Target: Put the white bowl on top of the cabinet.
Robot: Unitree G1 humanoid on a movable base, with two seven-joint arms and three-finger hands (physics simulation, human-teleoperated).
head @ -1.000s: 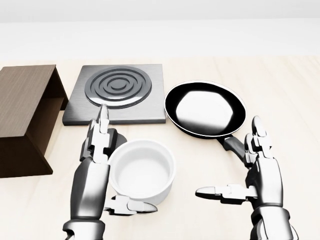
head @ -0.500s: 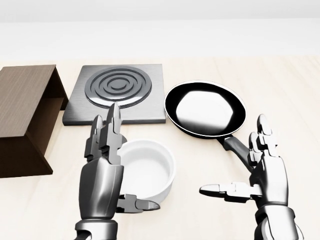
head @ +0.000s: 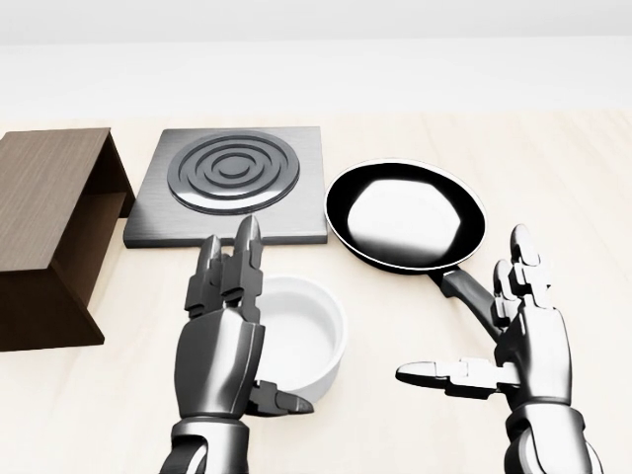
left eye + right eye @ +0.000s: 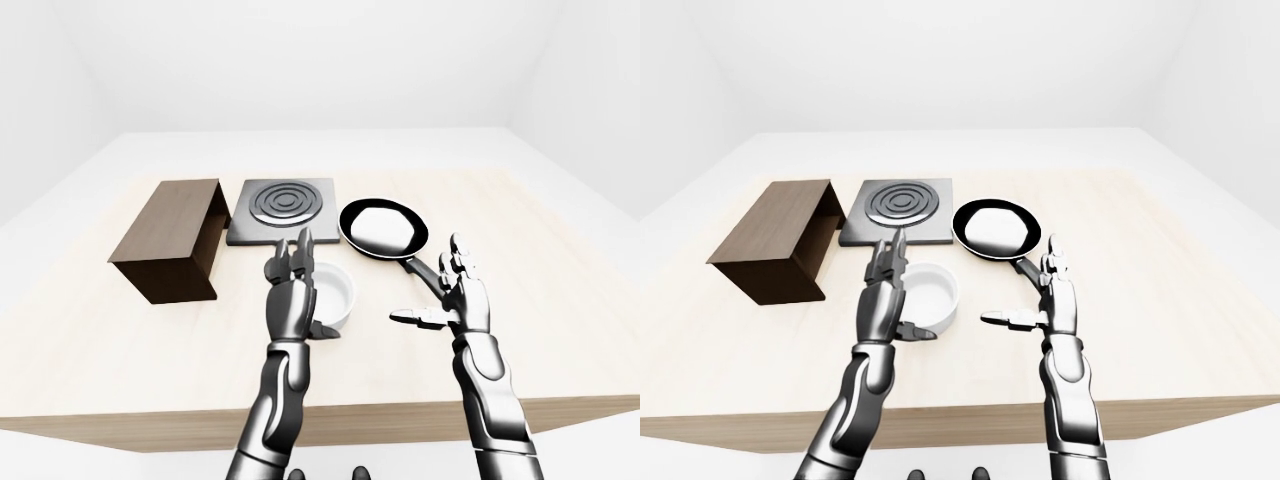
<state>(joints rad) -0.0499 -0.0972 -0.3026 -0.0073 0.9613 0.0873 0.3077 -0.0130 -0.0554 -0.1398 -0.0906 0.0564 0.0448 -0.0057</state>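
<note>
No readable brand, label or writing on anything in any view.

Surface: pale wood-grain tabletop (image 4: 560, 300). Eye views show its near edge and white walls around it; head view crops to the tabletop only.

Left to right, head view:
- Dark brown wooden open-sided cabinet (image 3: 44, 212) at 9 o'clock of the frame, top face bare, open side facing right.
- Grey square hotplate with concentric metal rings (image 3: 232, 178) at 11–12 o'clock, just beside the cabinet's upper right corner.
- Silver five-finger left hand (image 3: 225, 336), fingers extended and spread, pointing toward 12 o'clock, thumb sticking out to 3 o'clock under the bowl's near rim. Hand covers the bowl's left side; can't tell if it touches. Not closed around anything.
- White round ceramic bowl (image 3: 301, 331) upright on the table at 6 o'clock of the hotplate, 7 o'clock of the pan, well apart from the cabinet. Not on the cabinet.
- Black round frying pan with white-rimmed edge (image 3: 405, 212) at 3 o'clock of the hotplate, handle running toward 5 o'clock.
- Silver five-finger right hand (image 3: 518, 341), spread wide, thumb pointing to 9 o'clock, holding nothing; upper fingers overlap the pan handle's end.

Eye views only: both forearms rising from the table's near edge.
</note>
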